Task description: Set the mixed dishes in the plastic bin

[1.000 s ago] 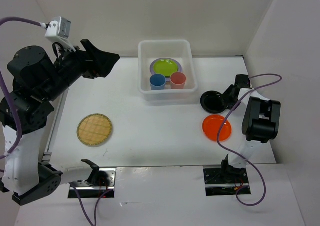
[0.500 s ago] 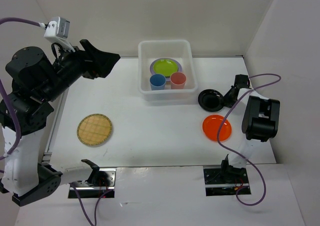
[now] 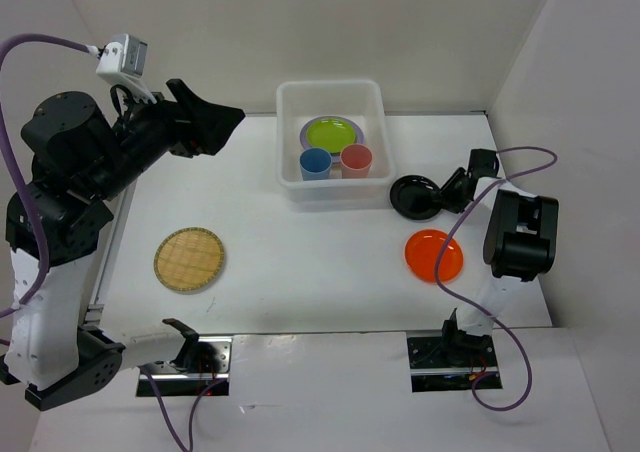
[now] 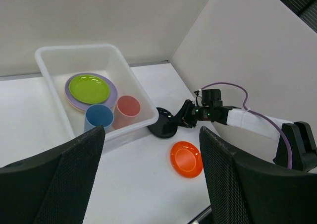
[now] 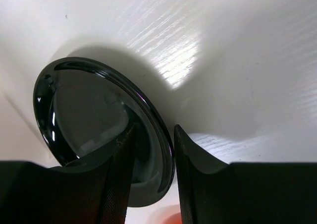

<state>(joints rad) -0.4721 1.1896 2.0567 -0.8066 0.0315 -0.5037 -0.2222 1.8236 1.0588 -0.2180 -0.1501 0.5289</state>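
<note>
Top external view: nearest the arm bases, the woven bamboo plate (image 3: 189,259) lies flat on the left of the white surface (image 3: 300,272), and the orange plate (image 3: 434,255) lies flat on the right, well apart from it. Just beyond the orange plate sits the black plate (image 3: 413,196), with the right gripper (image 3: 440,193) reaching in low from the right and meeting the plate's right edge.

In the right wrist view, the black plate's rim runs between the two fingers (image 5: 116,184), which are still part open around it. One finger sits over the plate's inner face and the other against its outer edge. The plate is tilted, and a dark shadow lies under its raised side.

Farther back, left of the black plate and right next to it, stands the plastic bin (image 3: 330,86). Inside it, the blue cup (image 3: 316,163) and the pink cup (image 3: 356,159) stand upright side by side against the near wall. Behind them, the lime green plate (image 3: 332,133) rests on the lavender plate (image 3: 306,138), of which only a thin edge shows.

The left gripper (image 3: 228,118) hangs high over the far left of the surface, left of the bin. Its fingers are spread wide with nothing between them.
</note>
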